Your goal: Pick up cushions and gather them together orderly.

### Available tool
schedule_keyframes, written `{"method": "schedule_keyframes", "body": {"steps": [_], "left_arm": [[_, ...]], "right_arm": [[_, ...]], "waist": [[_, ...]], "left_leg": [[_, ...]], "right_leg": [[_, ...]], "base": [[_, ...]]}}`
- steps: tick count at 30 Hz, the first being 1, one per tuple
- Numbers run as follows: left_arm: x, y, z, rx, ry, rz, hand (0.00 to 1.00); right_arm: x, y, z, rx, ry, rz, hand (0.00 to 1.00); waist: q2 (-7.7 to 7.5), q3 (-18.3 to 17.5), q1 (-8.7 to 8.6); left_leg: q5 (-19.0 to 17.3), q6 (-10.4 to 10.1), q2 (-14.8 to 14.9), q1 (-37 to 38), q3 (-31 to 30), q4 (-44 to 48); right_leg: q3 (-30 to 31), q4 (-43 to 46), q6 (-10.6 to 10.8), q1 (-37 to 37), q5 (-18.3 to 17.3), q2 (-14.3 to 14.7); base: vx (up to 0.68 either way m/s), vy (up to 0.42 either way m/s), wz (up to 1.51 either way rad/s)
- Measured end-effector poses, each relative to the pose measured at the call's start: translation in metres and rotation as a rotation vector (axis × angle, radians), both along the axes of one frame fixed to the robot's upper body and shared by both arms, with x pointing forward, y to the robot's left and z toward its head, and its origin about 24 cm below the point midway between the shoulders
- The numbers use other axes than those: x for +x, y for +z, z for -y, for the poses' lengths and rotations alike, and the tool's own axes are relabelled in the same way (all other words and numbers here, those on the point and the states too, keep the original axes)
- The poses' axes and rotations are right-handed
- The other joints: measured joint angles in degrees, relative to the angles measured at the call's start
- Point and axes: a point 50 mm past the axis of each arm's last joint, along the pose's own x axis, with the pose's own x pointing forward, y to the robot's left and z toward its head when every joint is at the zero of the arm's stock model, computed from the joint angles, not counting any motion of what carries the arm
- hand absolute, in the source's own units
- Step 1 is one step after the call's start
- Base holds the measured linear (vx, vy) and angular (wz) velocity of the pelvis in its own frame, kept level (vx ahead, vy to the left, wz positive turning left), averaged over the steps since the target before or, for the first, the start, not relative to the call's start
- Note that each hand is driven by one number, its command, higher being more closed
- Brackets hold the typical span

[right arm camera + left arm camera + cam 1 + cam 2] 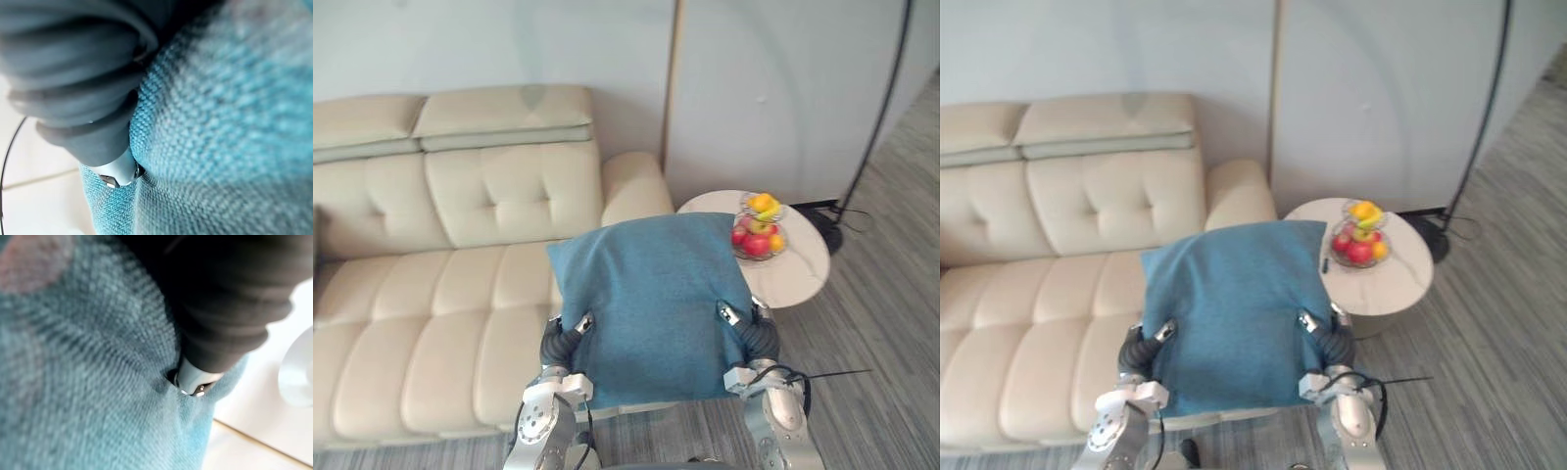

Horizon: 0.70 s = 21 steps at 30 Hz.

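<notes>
In the left eye view, the square teal woven cushion (651, 299) hung upright, clear of the seat. It was held by its side edges between the left hand (574, 330) and the right hand (744, 321), both equally near. The cream tufted leather sofa (431, 284) lay beyond and to its left, so setting the cushion down probably meant going forward and leftward. The round white side table (808, 269) with its wire bowl of fruit (759, 232) stood just beside the right hand, the likeliest snag.

In the left wrist view, the left hand (195, 382) sank into the weave and clasped it. The right wrist view showed the right hand (117, 171) doing the same.
</notes>
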Motion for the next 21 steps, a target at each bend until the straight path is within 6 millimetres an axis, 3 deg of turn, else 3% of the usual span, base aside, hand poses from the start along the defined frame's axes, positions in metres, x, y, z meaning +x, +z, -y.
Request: {"method": "schedule_keyframes", "body": {"steps": [1, 4, 5, 8, 10, 11, 12, 13, 14, 15, 17, 18, 19, 20, 21], "left_arm": [[0.002, -0.005, 0.003, -0.001, -0.011, -0.017, 1.0], [0.006, -0.011, 0.002, 0.018, -0.021, -0.038, 1.0], [0.007, -0.013, 0.002, 0.029, -0.032, -0.044, 1.0], [0.009, -0.015, 0.007, 0.036, -0.062, -0.055, 1.0], [0.011, -0.019, 0.012, 0.039, -0.09, -0.069, 1.0], [0.011, -0.024, 0.014, 0.049, -0.116, -0.087, 1.0], [0.011, -0.024, 0.014, 0.054, -0.118, -0.09, 1.0], [0.012, -0.024, 0.011, 0.068, -0.12, -0.089, 1.0], [0.012, -0.024, 0.009, 0.075, -0.119, -0.088, 1.0], [0.012, -0.025, 0.007, 0.084, -0.121, -0.091, 1.0], [0.012, -0.025, 0.008, 0.085, -0.127, -0.099, 1.0], [0.013, -0.025, 0.009, 0.085, -0.133, -0.095, 1.0], [0.013, -0.025, 0.01, 0.084, -0.136, -0.096, 1.0], [0.013, -0.025, 0.011, 0.083, -0.142, -0.098, 1.0], [0.012, -0.025, 0.018, 0.065, -0.151, -0.106, 1.0]], "right_arm": [[0.007, -0.003, 0.003, -0.051, -0.008, -0.015, 1.0], [0.014, -0.012, 0.003, -0.094, -0.013, -0.057, 1.0], [0.014, -0.014, 0.006, -0.108, -0.031, -0.075, 1.0], [0.012, -0.024, 0.008, -0.094, -0.057, -0.121, 1.0], [0.009, -0.032, 0.014, -0.097, -0.08, -0.161, 1.0], [0.007, -0.04, 0.016, -0.095, -0.098, -0.199, 1.0], [0.007, -0.041, 0.016, -0.093, -0.098, -0.205, 1.0], [0.008, -0.043, 0.015, -0.089, -0.092, -0.213, 1.0], [0.009, -0.045, 0.014, -0.085, -0.09, -0.219, 1.0], [0.008, -0.048, 0.013, -0.075, -0.088, -0.237, 1.0], [0.006, -0.049, 0.013, -0.063, -0.088, -0.24, 1.0], [0.007, -0.048, 0.014, -0.049, -0.087, -0.232, 1.0], [0.007, -0.047, 0.015, -0.052, -0.087, -0.228, 1.0], [0.006, -0.046, 0.016, -0.051, -0.088, -0.225, 1.0], [0.001, -0.047, 0.021, -0.048, -0.104, -0.232, 1.0]], "waist": [[1.13, -0.65, -0.08], [0.32, -0.71, -0.77], [-0.02, -0.8, -1.44], [-0.03, -0.73, -1.5], [0.32, -0.02, -1.68], [0.57, 0.31, -1.96], [0.59, 0.45, -1.92], [0.44, 1.39, -2.02], [0.31, 2.04, -2.13], [0.39, 2.97, -2.58], [0.6, 3.07, -3.43], [0.27, 3.09, -3.75], [0.24, 3.1, -3.79], [0.16, 3.04, -4.11], [1.43, 3.05, -4.93]], "left_leg": [[2.22, -0.53, -0.24, -0.38, 1.7, 0.82], [2.35, 0.42, -4.22, -0.32, 1.11, -0.63], [3.1, 1.84, -7.0, -0.29, 0.39, -3.43], [2.01, 3.0, -9.38, -0.36, 0.03, -3.79], [0.09, 4.01, -9.66, -0.29, -0.03, -1.68], [-1.36, 5.01, -9.96, 0.83, 0.55, -0.77], [-1.58, 5.31, -10.18, 1.07, 0.85, -1.13], [-1.69, 5.48, -10.66, 2.79, 1.46, -2.53], [-1.68, 5.48, -10.92, 3.55, 1.51, -3.27], [-1.57, 5.48, -11.13, 4.96, 1.04, -5.13], [-1.23, 4.97, -11.92, 5.91, 0.06, -7.75], [0.14, 4.51, -13.42, 6.33, -0.59, -9.55], [1.15, 4.83, -14.21, 6.43, -1.2, -10.25], [1.46, 5.28, -15.29, 6.69, -1.64, -11.02], [1.43, 5.66, -16.28, 7.43, -4.12, -11.07]], "right_leg": [[-0.21, -0.46, 1.61, 0.37, 1.02, -0.85], [0.53, -3.1, 3.29, 1.65, 3.14, -3.45], [-0.05, -4.14, 4.04, 1.8, 4.49, -5.17], [-0.14, -3.72, 4.87, 1.92, 6.45, -7.19], [0.2, 1.14, 4.77, 1.36, 6.57, -8.9], [1.52, 11.32, 2.44, -3.04, 7.44, -11.77], [1.87, 15.04, -1.13, -5.13, 7.87, -12.6], [4.46, 21.81, -4.76, -9.07, 5.43, -13.02], [5.75, 24.47, -4.24, -10.48, 3.04, -12.22], [9.8, 27.52, -1.07, -12.33, -2.31, -6.36], [12.79, 23.14, 1.6, -12.13, -6.12, 2.28], [12.21, 19.2, 0.21, -12.17, -6.91, 5.28], [12.57, 16.84, -0.23, -12.12, -6.91, 6.64], [13.73, 13.22, -1.97, -11.49, -6.19, 8.2], [14.56, 9.89, -6.77, -9.19, -5.31, 9.11]], "base": [[0.05, 0.223, 0.37], [0.04, 0.241, 0.41], [0.03, 0.281, 0.48], [0.04, 0.188, 0.26], [0.02, 0.212, 0.1], [0.0, 0.22, -0.1], [0.05, 0.261, -0.29], [0.05, 0.125, -0.3], [0.05, 0.15, -0.26], [0.01, 0.099, -0.07], [0.05, 0.093, 0.18], [0.08, 0.043, 0.28], [0.08, 0.036, 0.27], [0.11, 0.032, 0.58], [0.14, 0.048, 0.67]]}}
